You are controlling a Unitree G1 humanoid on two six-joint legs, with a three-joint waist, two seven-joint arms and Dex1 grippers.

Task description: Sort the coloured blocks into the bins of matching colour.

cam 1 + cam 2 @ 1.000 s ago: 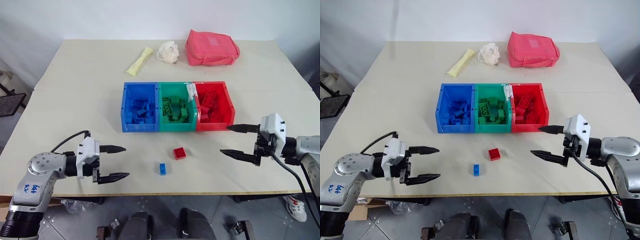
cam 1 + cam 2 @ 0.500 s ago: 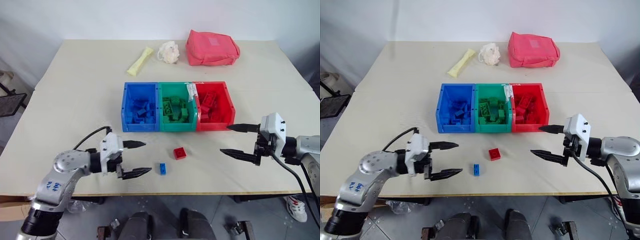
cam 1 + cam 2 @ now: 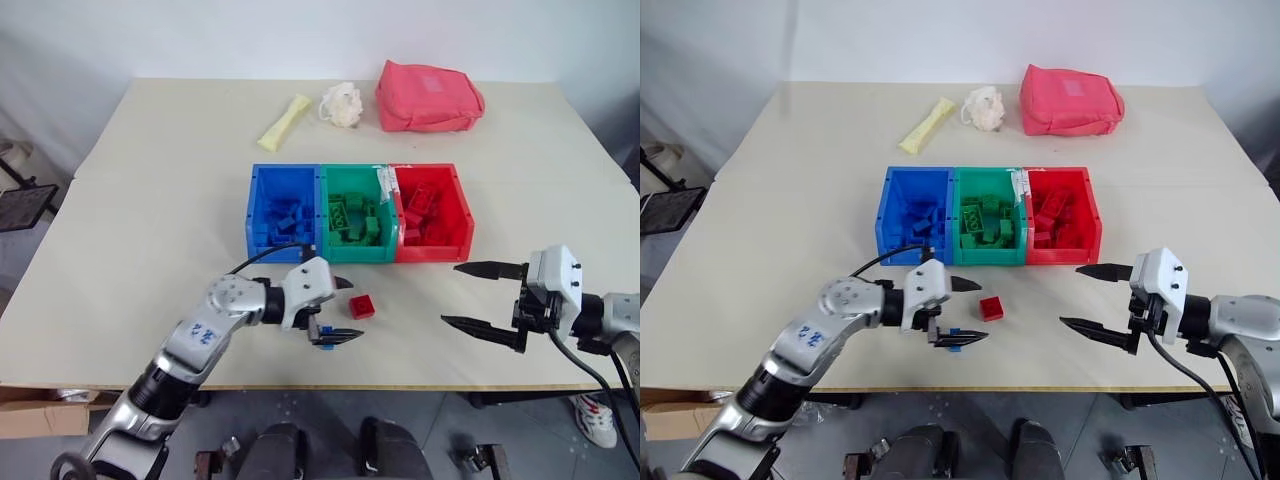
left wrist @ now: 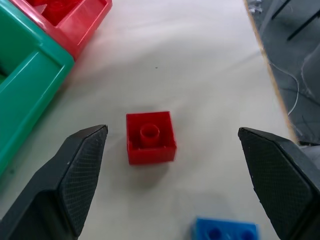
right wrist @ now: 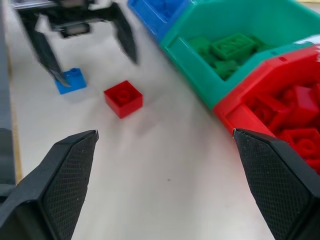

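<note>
Near the desk's front edge, left gripper (image 3: pixel 335 311) spread wide by blue block (image 4: pixel 225 232) and red block (image 3: pixel 361 306). Right gripper (image 3: pixel 487 297) spread, empty, over bare desk (image 3: pixel 150 200); its wrist view shows green bin (image 5: pixel 235 30) contents.

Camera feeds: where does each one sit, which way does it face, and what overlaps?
Head stereo pair: looks forward and down at the table, the bins and both arms.
Left wrist: looks along the left gripper at the red block and blue block; its fingers frame them.
Right wrist: looks along the right gripper toward the same blocks, the bins and the left gripper.
Shared: both loose blocks.
</note>
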